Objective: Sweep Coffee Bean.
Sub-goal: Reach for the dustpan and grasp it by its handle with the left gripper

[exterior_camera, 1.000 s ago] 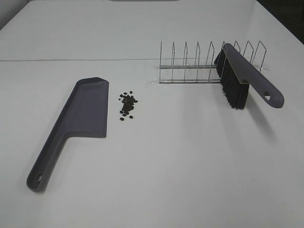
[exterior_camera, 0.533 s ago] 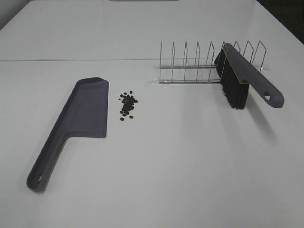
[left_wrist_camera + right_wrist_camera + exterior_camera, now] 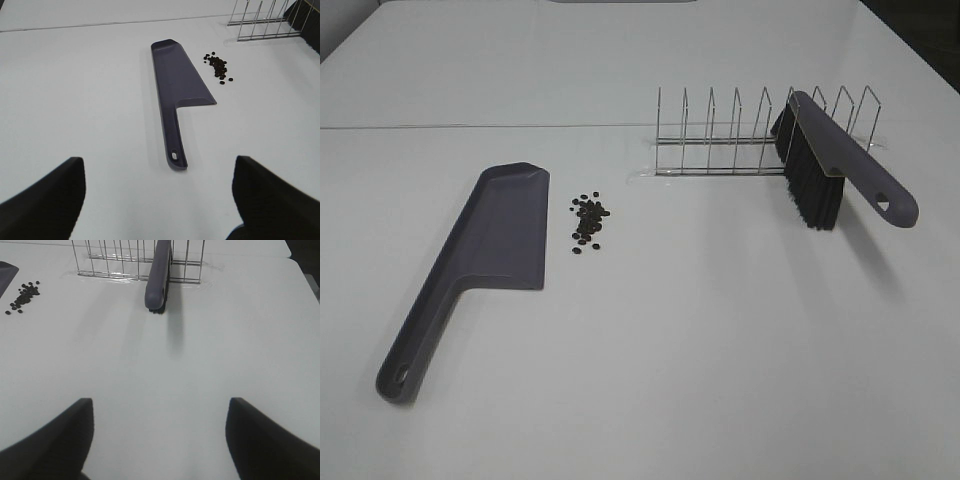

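**Both arms idle over a bench laid out for sweeping, with several ways the job could slip**

Seen from above, a white bench (image 3: 720, 360) holds a grey-purple dustpan (image 3: 495, 240) lying flat on the left. A small cluster of dark coffee beans (image 3: 588, 222) sits just beside the dustpan's long right edge, not touching it. Well apart on the right, a matching brush (image 3: 830, 165) leans in a wire rack (image 3: 720, 140), bristles down and handle jutting out toward the near side.

The left end effector (image 3: 157, 165) hangs empty with its jaws spread wide, facing the dustpan's handle. The right end effector (image 3: 160, 401) is likewise wide and empty, facing the brush handle. Neither appears in the overhead view.

Likely trouble, judged from this layout:

- The brush sits between the rack's thin upright wires. A lift that is not straight could snag it and drag or tip the light rack.
- The dustpan handle lies low against the bench, so fingers coming down for it may scrape the surface or nudge the pan into the beans.
- The beans are tiny and rounded, so a fast or heavy stroke would probably scatter them.
- If the pan is not held firmly down, the sweep may push it away or drive beans under its edge.
- A stroke angled away from the pan would carry the beans toward open bench.
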